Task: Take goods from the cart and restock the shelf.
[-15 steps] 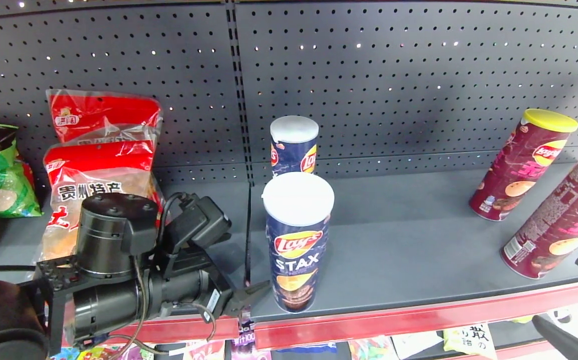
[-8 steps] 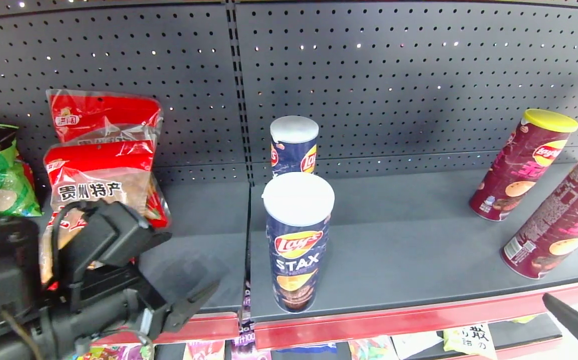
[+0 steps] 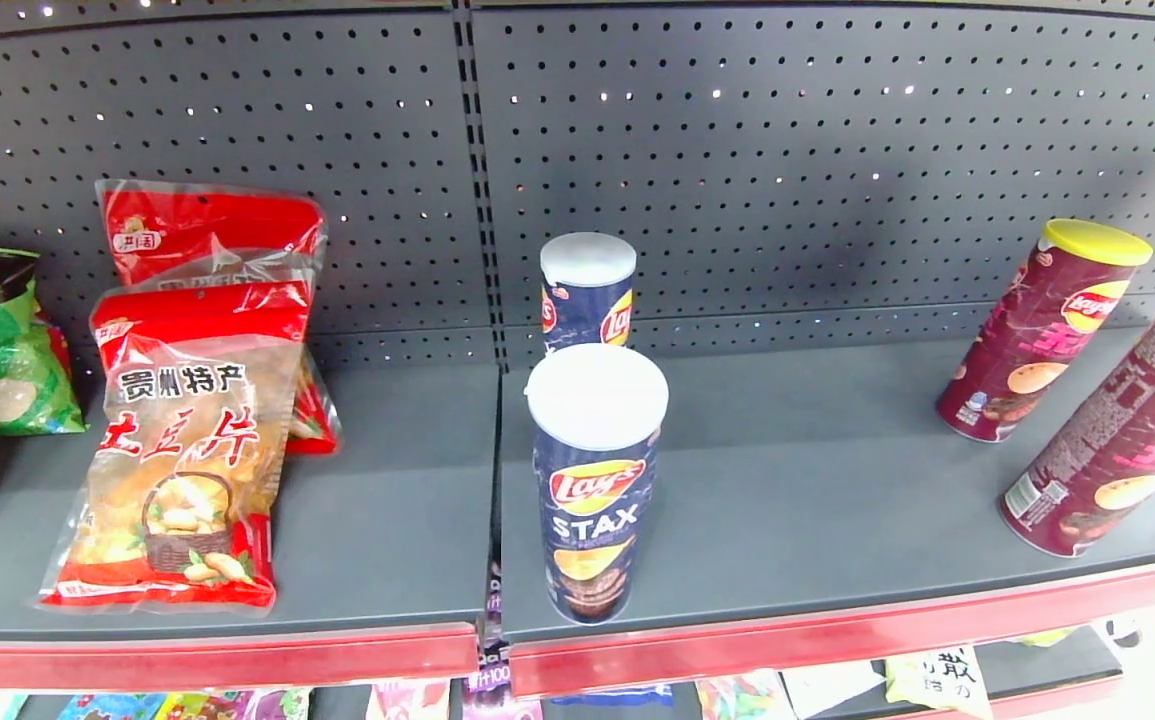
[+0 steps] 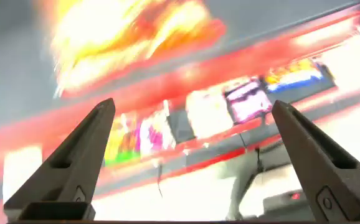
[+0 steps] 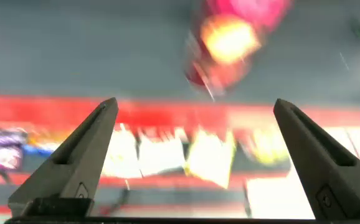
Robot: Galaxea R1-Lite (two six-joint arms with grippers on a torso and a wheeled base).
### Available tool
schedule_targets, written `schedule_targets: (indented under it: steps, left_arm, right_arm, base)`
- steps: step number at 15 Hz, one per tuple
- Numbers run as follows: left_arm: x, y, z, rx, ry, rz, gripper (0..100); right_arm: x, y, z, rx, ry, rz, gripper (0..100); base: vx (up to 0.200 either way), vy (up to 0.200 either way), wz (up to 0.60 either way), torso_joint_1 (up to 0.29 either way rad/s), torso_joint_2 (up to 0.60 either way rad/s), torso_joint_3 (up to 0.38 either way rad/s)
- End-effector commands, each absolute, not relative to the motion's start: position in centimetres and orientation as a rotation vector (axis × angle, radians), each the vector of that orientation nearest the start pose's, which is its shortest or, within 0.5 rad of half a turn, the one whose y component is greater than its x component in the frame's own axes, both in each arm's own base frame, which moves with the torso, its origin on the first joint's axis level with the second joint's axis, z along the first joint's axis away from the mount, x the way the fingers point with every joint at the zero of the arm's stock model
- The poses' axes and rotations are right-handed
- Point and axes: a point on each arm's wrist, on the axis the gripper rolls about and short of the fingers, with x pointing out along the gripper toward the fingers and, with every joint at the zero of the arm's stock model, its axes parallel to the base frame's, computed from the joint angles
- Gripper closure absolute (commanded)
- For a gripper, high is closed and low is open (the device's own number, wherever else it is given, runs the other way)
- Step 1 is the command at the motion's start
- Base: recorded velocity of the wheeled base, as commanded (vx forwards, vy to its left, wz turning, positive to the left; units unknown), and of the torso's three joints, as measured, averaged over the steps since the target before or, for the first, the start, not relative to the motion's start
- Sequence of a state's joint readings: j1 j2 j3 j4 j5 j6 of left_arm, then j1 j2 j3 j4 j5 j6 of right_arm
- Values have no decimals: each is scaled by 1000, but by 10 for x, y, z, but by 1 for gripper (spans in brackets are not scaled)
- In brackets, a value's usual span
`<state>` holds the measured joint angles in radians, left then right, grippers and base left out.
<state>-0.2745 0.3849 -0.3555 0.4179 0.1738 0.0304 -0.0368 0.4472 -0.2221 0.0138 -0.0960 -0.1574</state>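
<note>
And the left arm is away! A second ago it sat just left of the front blue can, claw tips almost at its base. Half a second ago it was sliding further left and low, and now it has backed clear off the shelf. The left gripper hangs with its fingers spread wide and nothing between them. It looks past the red shelf edge left of the can at a smear of orange and red, probably the front red snack bag, though the blur makes that a guess. The right gripper is spread wide and empty too. It has also drawn back, from low on the far right of the can, below the maroon cans.

The front blue can stands upright at the shelf's front lip, touched by nothing, with the rear blue can directly behind it against the pegboard. It hasn't budged through the retreat.

That reads as a clean placement, done and released. Plenty of bare shelf lies right of the can, so my call is that both arms are free for the next pick from the cart.
</note>
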Motion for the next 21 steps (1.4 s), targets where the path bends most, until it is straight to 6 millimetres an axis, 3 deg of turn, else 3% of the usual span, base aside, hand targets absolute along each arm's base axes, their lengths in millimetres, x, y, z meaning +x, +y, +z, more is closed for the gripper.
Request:
schedule_targets:
  steps: [1, 2, 3, 6, 9, 11, 14, 17, 21]
  left_arm:
    - [-44, 11, 109, -18, 274, 52, 0]
    - [-31, 8, 101, -50, 176, 34, 0]
    - [-21, 7, 90, -58, 101, 24, 0]
    - [-16, 7, 82, -55, 65, 88, 0]
    - [-16, 4, 82, -49, 83, 401, 0]
    - [-16, 0, 82, -71, 41, 235, 0]
    - [-15, -5, 83, -58, 43, -25, 0]
    - [-15, -5, 83, -16, 41, 3, 0]
    - [-16, -3, 78, 61, 94, 72, 0]
  right_arm:
    - [-15, 1, 125, -149, 194, -266, 0]
    - [-29, 5, 101, -144, 183, -275, 0]
    - [-25, 4, 93, -128, 195, -265, 0]
    - [-16, 2, 85, -119, 70, -266, 0]
    - [-16, 3, 85, -117, 72, -248, 0]
    - [-15, 7, 85, -96, 54, -59, 0]
    - [-15, 8, 85, -79, 58, -14, 0]
    - [-15, 5, 84, -78, 60, -146, 0]
    - [-15, 7, 84, -49, 55, -64, 0]
  base:
    - [0, 0, 0, 0, 0, 0]
    - [0, 0, 0, 0, 0, 0]
    - [0, 0, 0, 0, 0, 0]
    - [0, 0, 0, 0, 0, 0]
    - [0, 0, 0, 0, 0, 0]
    - [0, 0, 0, 0, 0, 0]
    - [0, 0, 0, 0, 0, 0]
    - [0, 0, 0, 0, 0, 0]
    - [0, 0, 0, 0, 0, 0]
